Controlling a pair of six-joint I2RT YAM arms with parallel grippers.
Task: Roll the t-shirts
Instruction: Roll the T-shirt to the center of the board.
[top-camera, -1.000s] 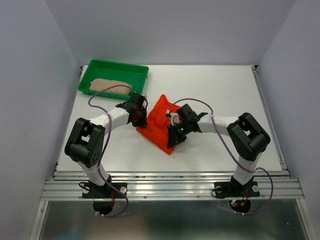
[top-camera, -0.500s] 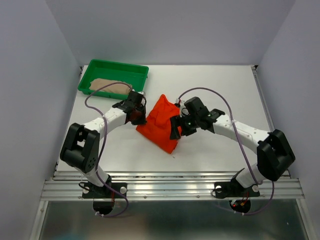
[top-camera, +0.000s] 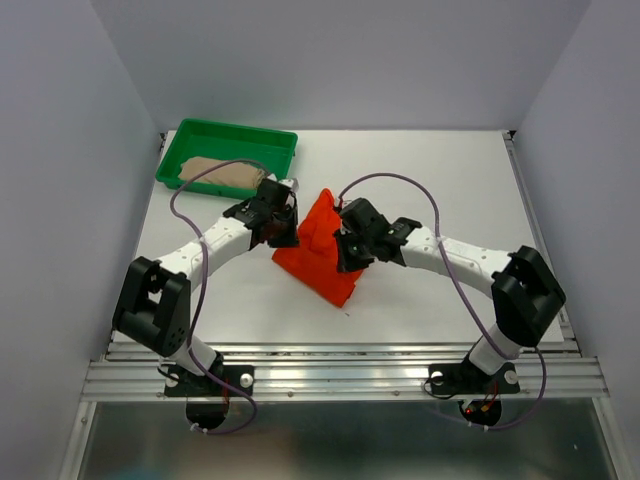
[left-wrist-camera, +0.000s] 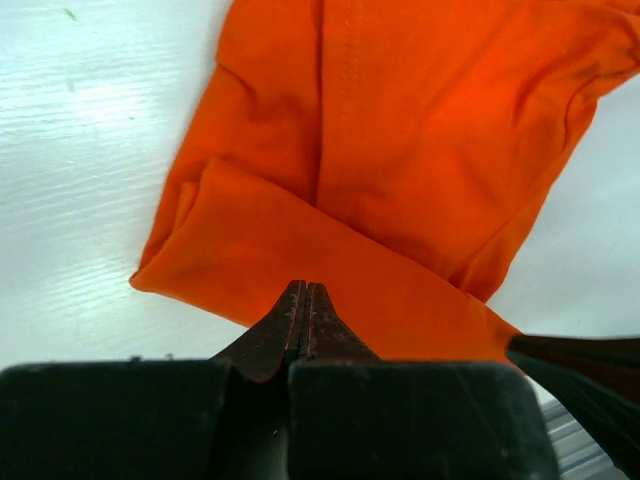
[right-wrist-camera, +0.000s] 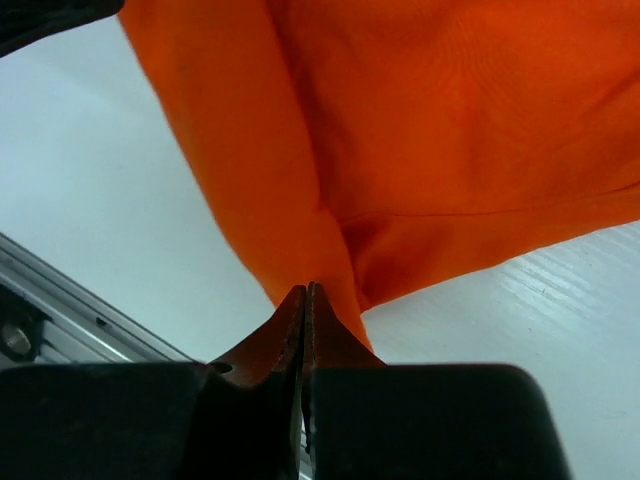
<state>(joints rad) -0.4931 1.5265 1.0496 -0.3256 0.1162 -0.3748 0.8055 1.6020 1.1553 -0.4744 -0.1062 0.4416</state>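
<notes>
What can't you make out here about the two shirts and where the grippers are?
- Where the left gripper and right gripper hover over the orange shirt: in the top view their own bodies hide the fingertips.
- Wrist views: the frame edges cut the orange shirt off, so sleeves and collar cannot be found.
- Top view: the beige shirt in the green tray is too small to tell folded from rolled.
</notes>
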